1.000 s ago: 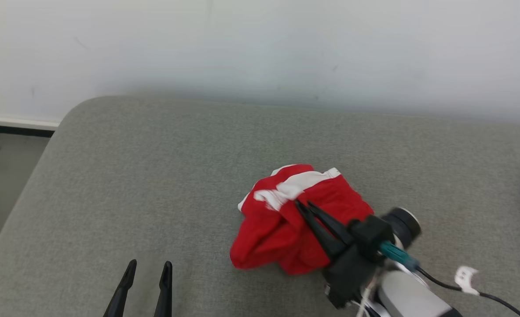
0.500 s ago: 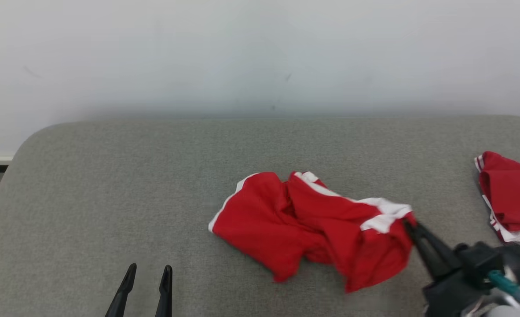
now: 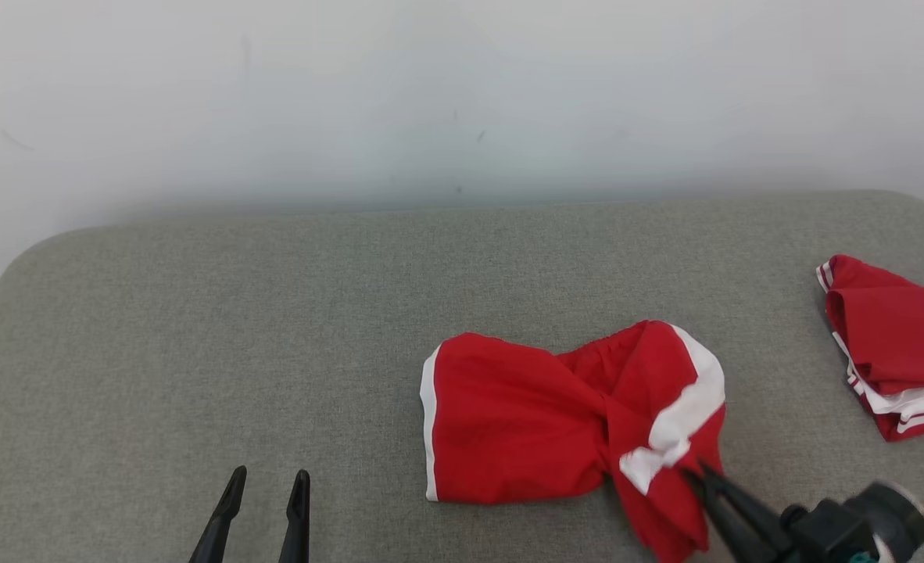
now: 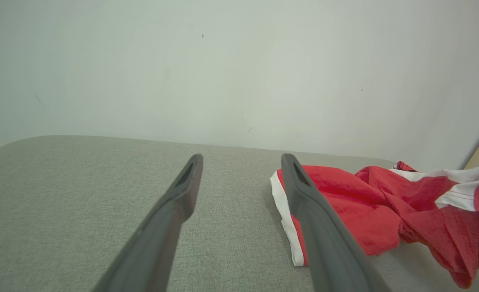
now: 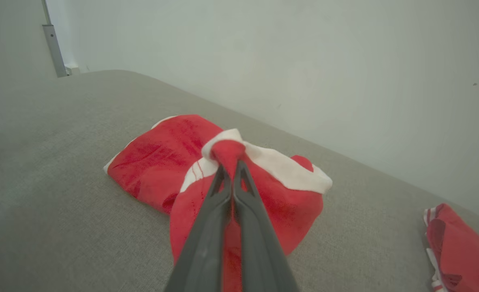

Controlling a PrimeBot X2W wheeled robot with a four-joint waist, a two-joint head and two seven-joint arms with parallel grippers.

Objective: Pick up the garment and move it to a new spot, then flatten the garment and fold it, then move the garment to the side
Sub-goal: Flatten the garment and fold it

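Note:
The garment (image 3: 540, 418) is a pair of red shorts with white trim, lying twisted on the grey cushioned surface (image 3: 274, 313). My right gripper (image 3: 696, 473) is shut on the garment's right side, pinching red cloth just under the white band and lifting that edge; the right wrist view shows the cloth (image 5: 231, 154) clamped between the fingertips (image 5: 232, 170). The garment's left half lies flat. My left gripper (image 3: 266, 478) stands open at the lower left, well clear of the garment; in the left wrist view its gripper (image 4: 241, 160) holds nothing, with the garment (image 4: 365, 207) to the right.
A second red garment with white stripes (image 3: 892, 352) lies folded at the right edge of the surface, also seen as a red bundle (image 5: 458, 247). A pale wall (image 3: 462, 94) rises behind. The surface's rounded left corner (image 3: 8, 266) drops off.
The right gripper has dragged the garment rightward and toward me, stretching the crumpled heap out into a wider shape. The camera has turned right, bringing more of the second red garment into view.

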